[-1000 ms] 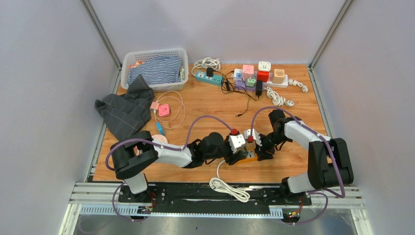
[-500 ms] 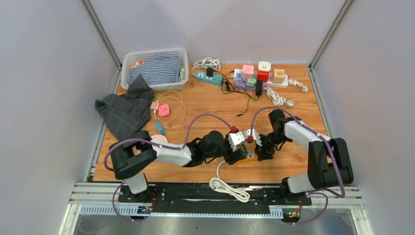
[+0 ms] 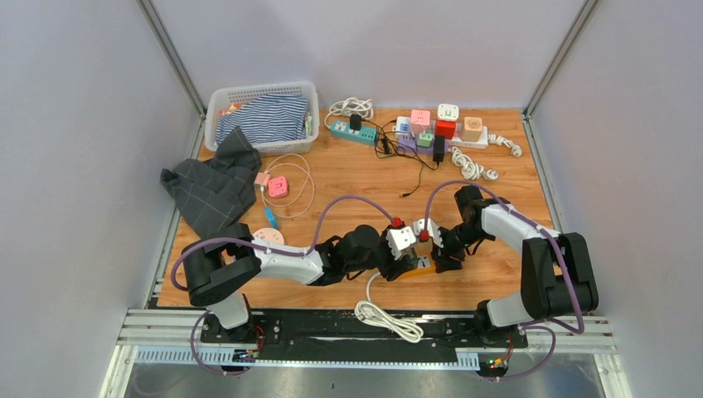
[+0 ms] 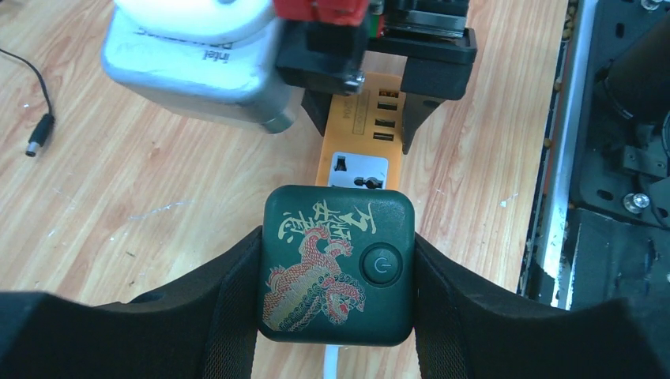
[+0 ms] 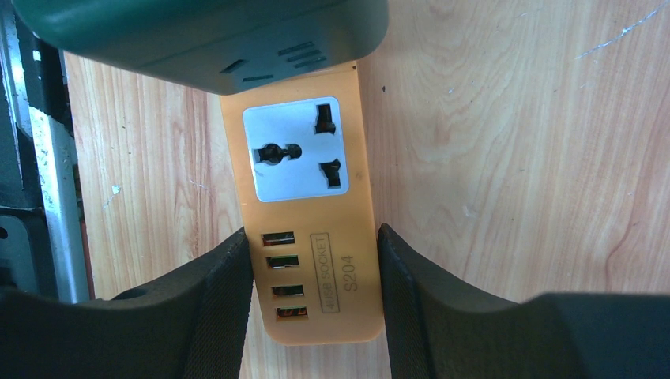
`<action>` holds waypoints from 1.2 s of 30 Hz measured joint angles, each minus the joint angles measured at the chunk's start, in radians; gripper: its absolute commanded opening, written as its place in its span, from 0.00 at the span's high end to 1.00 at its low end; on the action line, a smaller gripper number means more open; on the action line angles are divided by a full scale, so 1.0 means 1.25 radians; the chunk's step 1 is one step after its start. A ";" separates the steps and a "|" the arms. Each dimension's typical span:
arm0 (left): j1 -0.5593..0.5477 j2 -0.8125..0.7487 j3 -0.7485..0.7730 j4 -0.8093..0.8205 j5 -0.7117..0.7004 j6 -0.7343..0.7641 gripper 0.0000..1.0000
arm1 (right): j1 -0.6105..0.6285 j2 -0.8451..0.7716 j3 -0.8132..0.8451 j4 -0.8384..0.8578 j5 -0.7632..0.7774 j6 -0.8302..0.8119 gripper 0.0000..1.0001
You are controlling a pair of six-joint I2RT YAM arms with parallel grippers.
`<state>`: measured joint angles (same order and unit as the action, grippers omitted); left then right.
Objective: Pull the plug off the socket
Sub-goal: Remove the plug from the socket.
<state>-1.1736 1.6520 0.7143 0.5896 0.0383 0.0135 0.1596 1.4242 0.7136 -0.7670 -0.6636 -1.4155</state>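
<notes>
An orange power strip [image 3: 425,268] with a white socket [image 5: 294,148] and USB ports lies near the table's front edge. A dark green cube plug [image 4: 338,264] with a red-gold dragon and a power button sits over one end of it. My left gripper [image 4: 338,270] is shut on the cube's two sides. My right gripper [image 5: 314,288] is shut on the USB end of the orange strip [image 5: 320,268] and also shows in the left wrist view [image 4: 365,118]. The cube's edge [image 5: 197,35] looms over the strip. I cannot tell whether its pins are seated.
A white coiled cord [image 3: 385,316] runs off the front edge. Behind are a pink cube socket with cable [image 3: 278,186], a dark cloth [image 3: 211,186], a basket [image 3: 217,99] with striped cloth, a teal strip [image 3: 352,131] and several cube sockets [image 3: 435,126].
The left arm's near links have shifted slightly to the left. Both grippers keep their hold in the same place.
</notes>
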 measured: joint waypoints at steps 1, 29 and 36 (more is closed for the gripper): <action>0.009 -0.001 0.001 -0.002 0.016 -0.013 1.00 | 0.000 0.000 0.000 0.000 0.000 0.001 1.00; 0.021 -0.050 -0.009 -0.052 0.025 -0.031 1.00 | 0.000 0.002 0.000 0.002 -0.018 0.005 1.00; -0.002 -0.095 -0.041 -0.059 0.002 0.066 1.00 | 0.000 0.004 0.000 -0.001 -0.037 0.010 1.00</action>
<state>-1.1763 1.5333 0.6632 0.5163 0.0410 0.0956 0.1596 1.4288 0.7132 -0.7681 -0.7094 -1.4029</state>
